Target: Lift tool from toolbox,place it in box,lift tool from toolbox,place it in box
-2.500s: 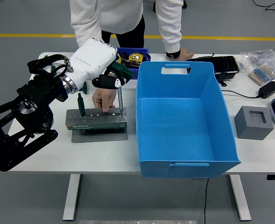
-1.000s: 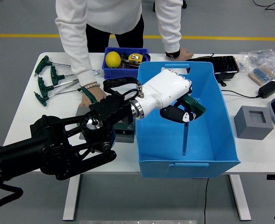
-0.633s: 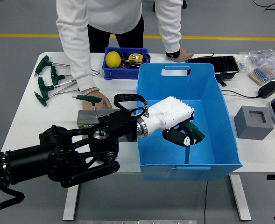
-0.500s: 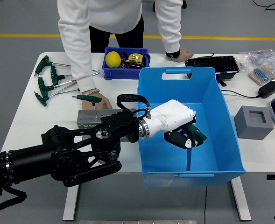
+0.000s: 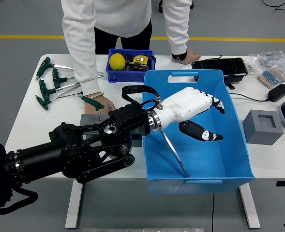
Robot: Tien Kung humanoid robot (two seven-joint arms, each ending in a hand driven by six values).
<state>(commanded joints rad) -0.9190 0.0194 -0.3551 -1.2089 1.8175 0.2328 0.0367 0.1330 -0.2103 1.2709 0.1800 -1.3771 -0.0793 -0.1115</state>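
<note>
Presently, at the table's 9 o'clock side, a set of green T-handled hex keys (image 5: 50,82) lies loose on the white table (image 5: 31,121). At about 8 o'clock the robot's black left arm (image 5: 69,152) enters from the lower left corner and reaches across toward the centre, covering most of the grey metal toolbox stand (image 5: 91,123), of which only a strip shows beside the arm. One green-handled tool (image 5: 93,102) stands at the stand's far edge, and a person's hand (image 5: 105,105) rests on the table just beside it, the white sleeve (image 5: 82,48) rising toward 12 o'clock. Behind, near 11 o'clock, a small dark blue bin (image 5: 127,65) holds a yellow ball (image 5: 116,61) and assorted items.

At centre, the left hand (image 5: 195,108), white-shelled with black fingers (image 5: 202,133), hangs inside the large blue plastic box (image 5: 229,121). Its fingers are open but partly bent and grip nothing. Below the hand, a long thin metal tool shaft (image 5: 175,154) lies slanted on the box floor, apart from the fingers; its handle cannot be made out.

The person's other hand (image 5: 183,57) is flat on the table at 12 o'clock, next to a black keyboard-like device (image 5: 219,64). Toward 3 o'clock sit a grey square block with a recess (image 5: 262,126) and a black power adapter (image 5: 277,92).
</note>
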